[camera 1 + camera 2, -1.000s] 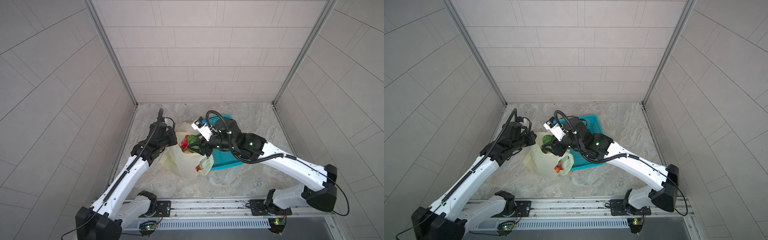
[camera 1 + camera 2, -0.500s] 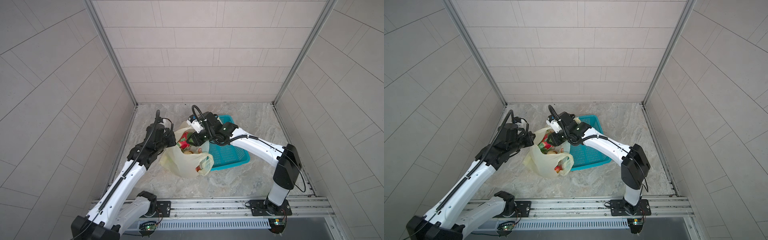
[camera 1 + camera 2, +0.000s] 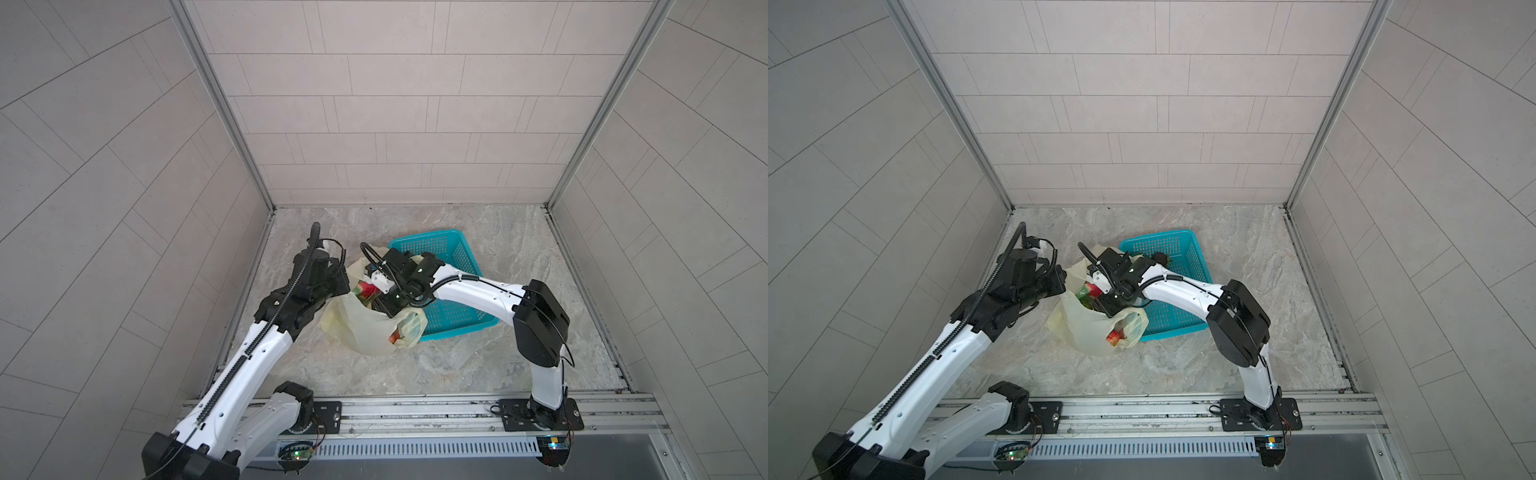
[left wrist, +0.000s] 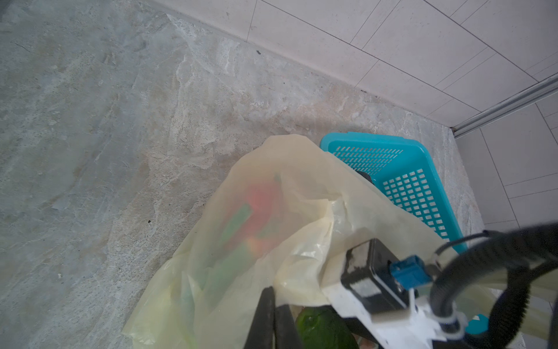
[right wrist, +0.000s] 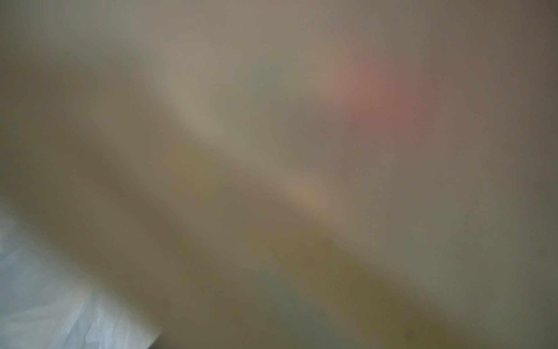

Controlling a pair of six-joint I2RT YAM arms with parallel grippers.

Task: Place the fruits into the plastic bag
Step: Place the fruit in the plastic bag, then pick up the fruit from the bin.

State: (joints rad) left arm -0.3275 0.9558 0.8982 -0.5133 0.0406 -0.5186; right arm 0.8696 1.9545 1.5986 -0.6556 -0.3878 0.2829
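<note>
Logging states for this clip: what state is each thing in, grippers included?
plastic bag: mouth open, rim held up.
left gripper: jaws shut on the plastic bag's rim.
right gripper: dipped into the bag's mouth, jaws hidden.
dragon fruit: inside the bag.
green fruit: inside the bag.
teal basket: upright beside the bag, dark thing inside.

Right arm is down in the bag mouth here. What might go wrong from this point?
1. The right gripper sits in the mouth of the plastic bag; pulling out may snag the thin film.
2. The left gripper pinches only the bag's rim, so a tug might slip it free and collapse the mouth.
3. Bag film covers the right wrist view, so that arm works blind.
</note>
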